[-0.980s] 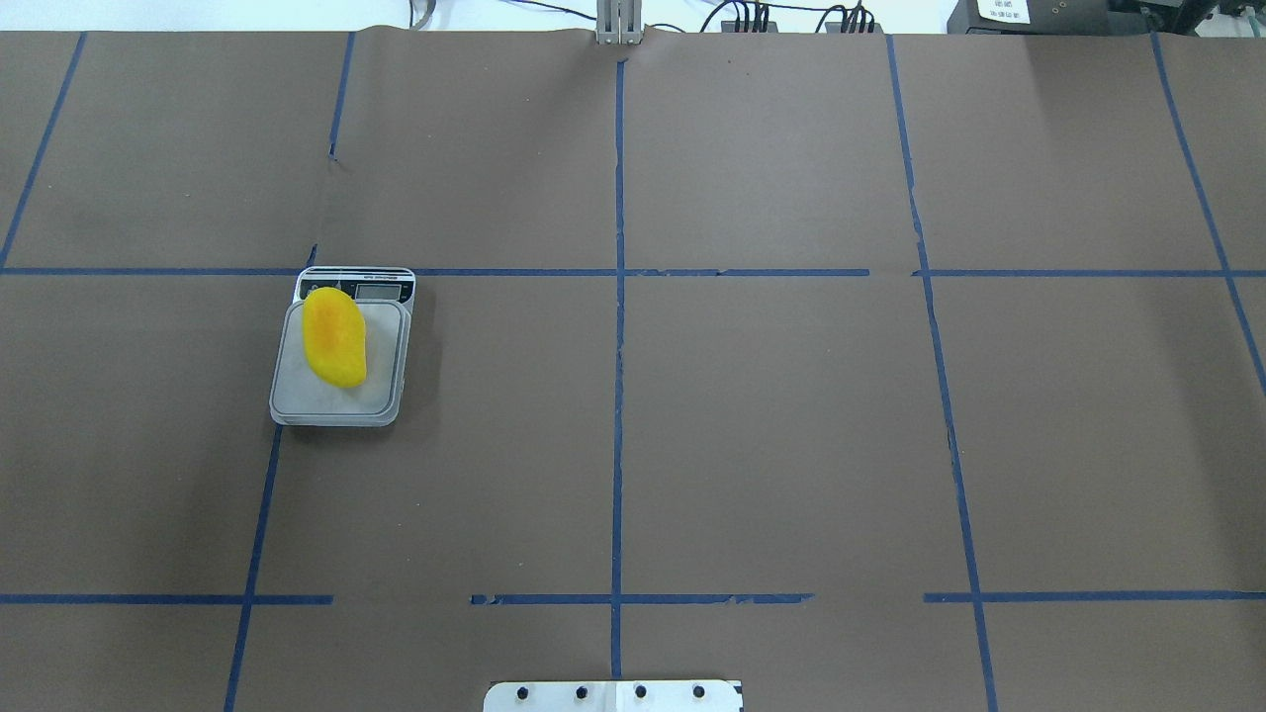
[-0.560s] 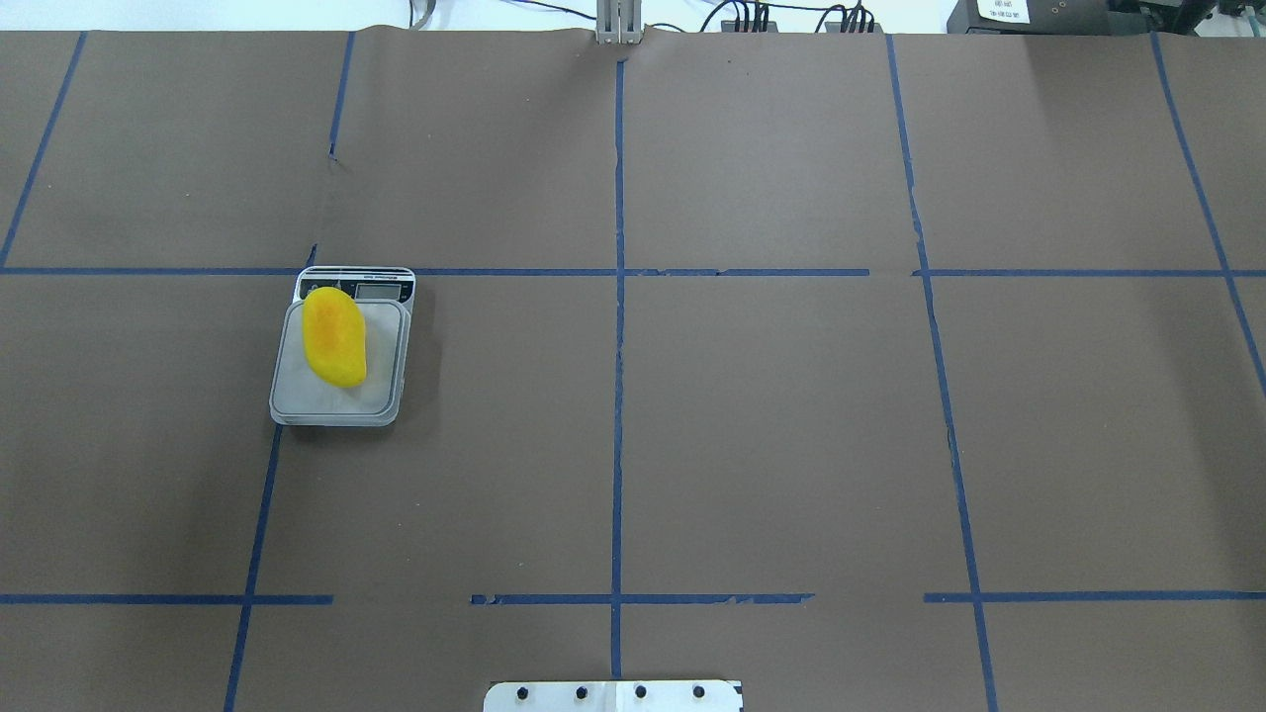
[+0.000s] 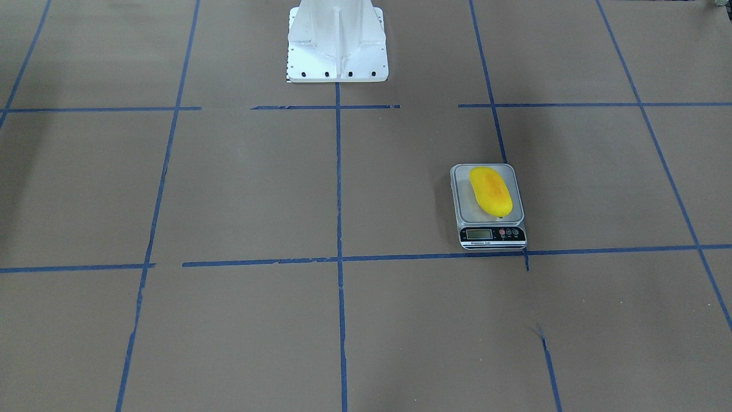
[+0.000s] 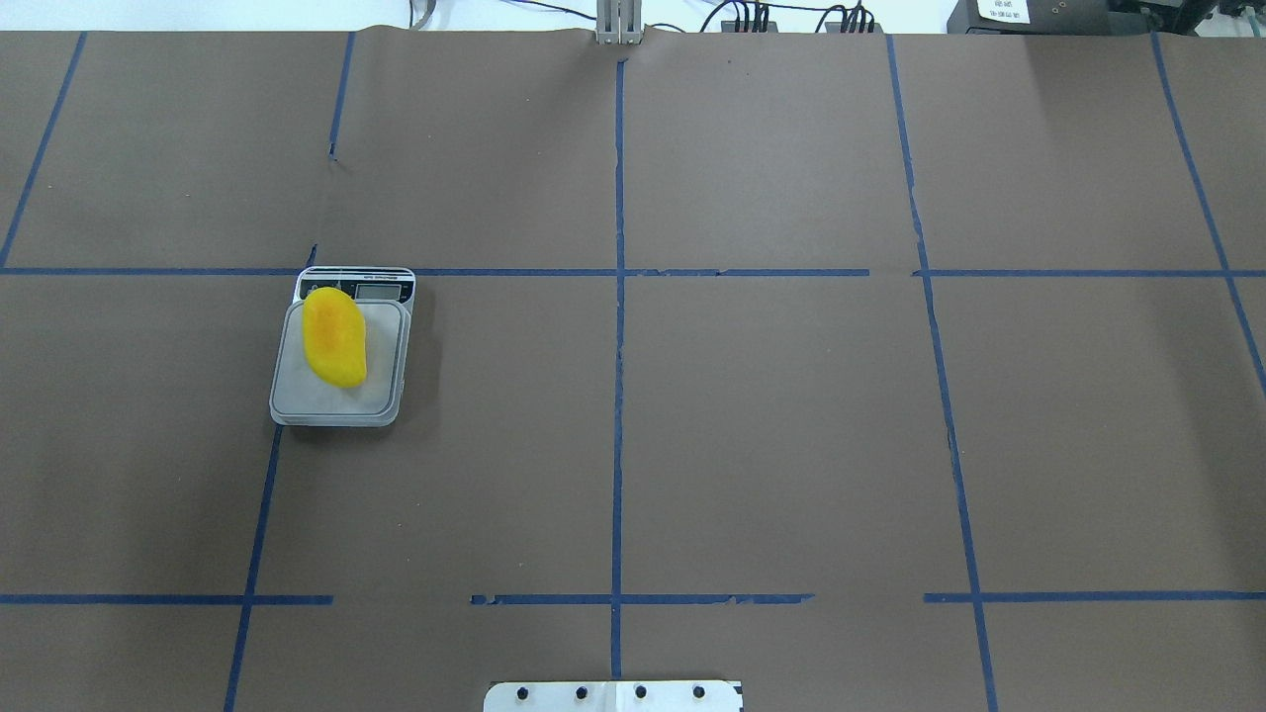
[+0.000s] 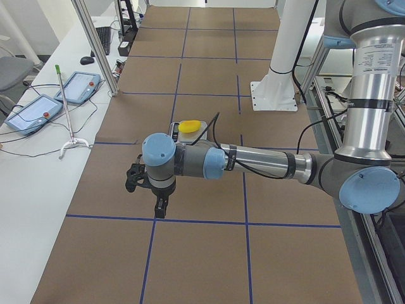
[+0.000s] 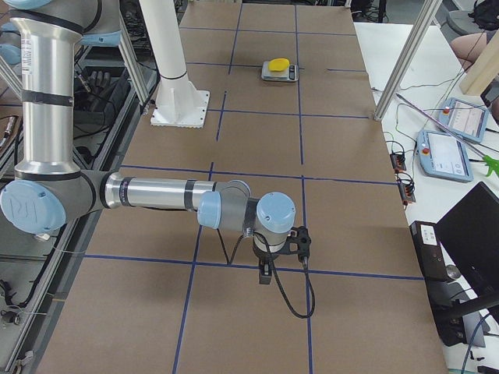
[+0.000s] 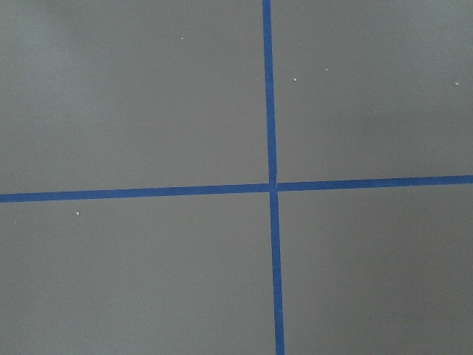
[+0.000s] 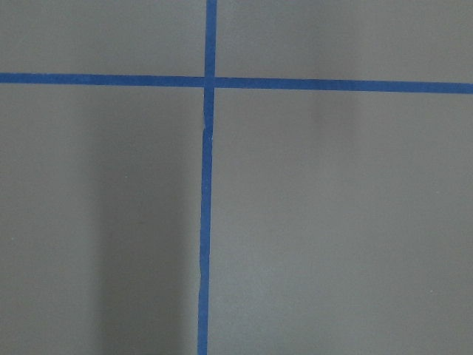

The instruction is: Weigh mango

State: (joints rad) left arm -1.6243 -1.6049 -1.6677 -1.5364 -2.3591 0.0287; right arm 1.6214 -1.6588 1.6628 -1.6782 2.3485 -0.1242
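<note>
Brown paper crossed with blue tape covers your counter (image 4: 791, 445), and the mango (image 4: 334, 336) (yellow, with an orange blush) lies lengthwise on the platform of the grey scale (image 4: 386, 381), one end by the display. Your left tool (image 5: 161, 208) hangs apart from the scale and your right tool (image 6: 265, 273) well apart from it. From these side views you cannot tell whether either is spread or pressed together.

Left arm (image 5: 259, 163) and right arm (image 6: 156, 192) outstretched, left end effector (image 5: 161, 208) pointing down, right end effector (image 6: 265, 274) likewise
</note>
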